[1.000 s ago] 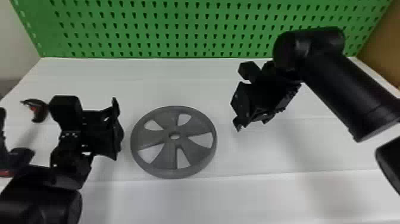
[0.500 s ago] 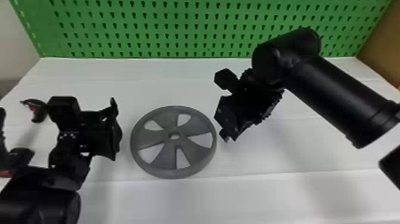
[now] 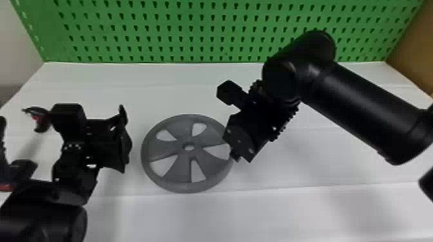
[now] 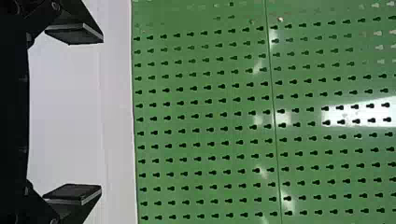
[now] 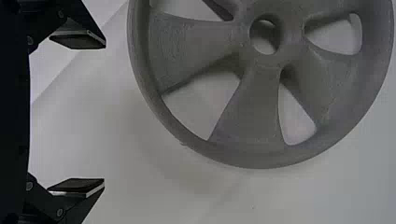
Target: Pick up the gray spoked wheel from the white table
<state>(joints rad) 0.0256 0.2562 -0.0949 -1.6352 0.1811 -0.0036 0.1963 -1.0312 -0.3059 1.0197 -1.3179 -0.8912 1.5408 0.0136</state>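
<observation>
"Head view, white table (image 3: 290, 212): black tubular right arm (image 3: 364, 106) has swung inward over it this past second. Black, bulky left arm (image 3: 42, 222) parked, its left claw (image 4: 102, 115) spread."

"And the gray spoked wheel (image 3: 183, 128)?"

"Flat on the table, unmoved, ahead of the black two-fingered right claw (image 5: 104, 113). Claw was apart from it; now, seen from the head, it overlaps the nearest stretch of rim (image 3: 214, 181). Touching or not, can't tell."

"Meaning what?"

"Approach well along, I'd judge; grasp still to come. Wants a finger each side of the rim, then closing. Coming in crooked might shove the wheel away."

"Arm's pose?"

"Thick tube slants in from the robot's right, bent joint above and behind the claw, claw angled down wheelward."

"Fingers?"

"Both flat black fingers (image 5: 77, 185) wide apart, nothing pinched. Wheel lies beyond their tips, off to one side."
</observation>
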